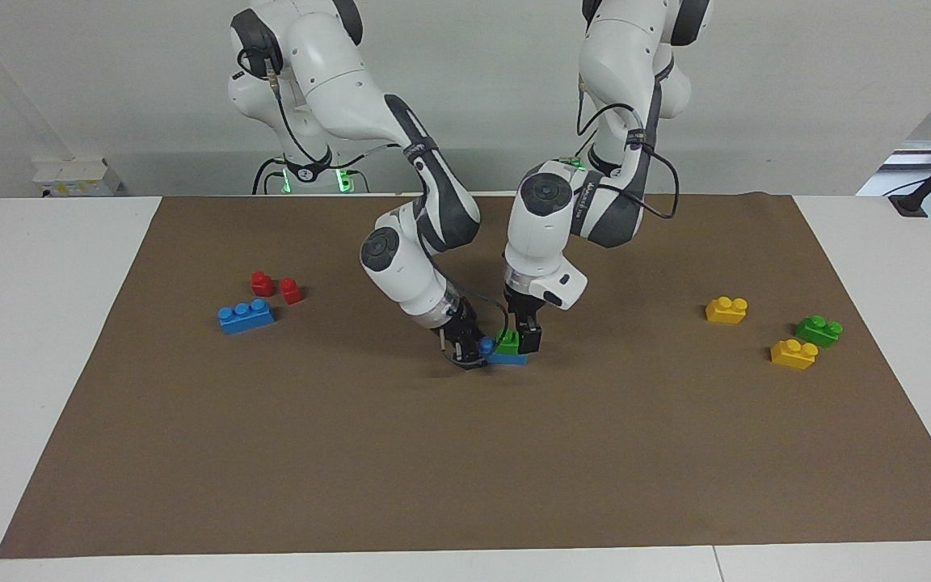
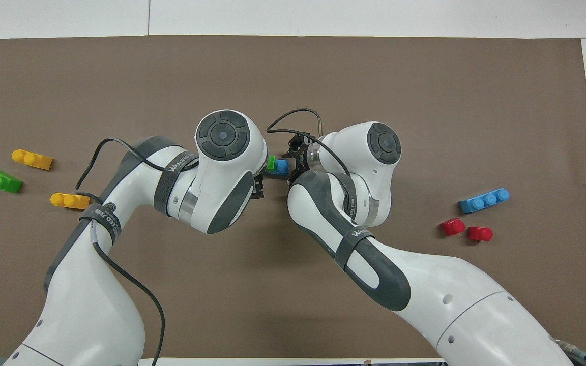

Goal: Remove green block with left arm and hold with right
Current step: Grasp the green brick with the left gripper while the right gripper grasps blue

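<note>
Left gripper is down at mid-mat, fingers set around the green block; it is open, not clamped on the block, one dark finger showing on the side toward the left arm's end of the table. The wrist stands close to vertical above it.

Right gripper comes in low and slanted from the right arm's end. It sits against the end of the blue brick that carries the green block. Whether its fingers pinch the brick or only flank it, I cannot tell.

Key relation: in the facing view the green block lies at about 3 o'clock from the right gripper, touching-close. It sits at about 9 o'clock from the left gripper. The blue brick's long axis runs 9-to-3, along the line joining the two grippers. The green block sits on top, at the end toward the left arm.

Judgement: separation calls for a straight upward pull by the left arm while the right holds the base flat. A tilt may drag both pieces up together.

Elsewhere: a second green brick and two yellow bricks lie well apart toward the left arm's end. A blue three-stud brick and red pieces lie toward the right arm's end.
</note>
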You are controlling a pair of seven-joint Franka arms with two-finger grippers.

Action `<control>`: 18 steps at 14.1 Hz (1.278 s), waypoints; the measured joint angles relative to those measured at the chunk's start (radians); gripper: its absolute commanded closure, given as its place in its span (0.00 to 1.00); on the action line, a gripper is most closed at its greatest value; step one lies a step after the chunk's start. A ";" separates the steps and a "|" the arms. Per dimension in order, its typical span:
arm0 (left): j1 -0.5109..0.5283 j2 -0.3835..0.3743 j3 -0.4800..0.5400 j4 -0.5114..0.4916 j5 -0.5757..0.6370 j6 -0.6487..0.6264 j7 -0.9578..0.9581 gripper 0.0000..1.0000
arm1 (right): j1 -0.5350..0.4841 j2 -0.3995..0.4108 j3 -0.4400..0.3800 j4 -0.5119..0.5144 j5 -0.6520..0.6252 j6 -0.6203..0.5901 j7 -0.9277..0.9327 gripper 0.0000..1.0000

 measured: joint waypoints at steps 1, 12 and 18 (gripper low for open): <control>0.001 0.000 0.002 0.000 0.000 0.006 0.000 0.00 | 0.000 0.001 0.000 0.000 0.000 0.009 0.000 1.00; 0.003 0.023 0.009 0.000 0.075 0.035 0.003 1.00 | 0.017 0.002 0.000 -0.005 0.000 0.046 -0.003 1.00; 0.001 0.022 0.002 -0.001 0.082 0.031 0.023 1.00 | 0.017 0.004 -0.002 -0.005 0.000 0.061 -0.008 1.00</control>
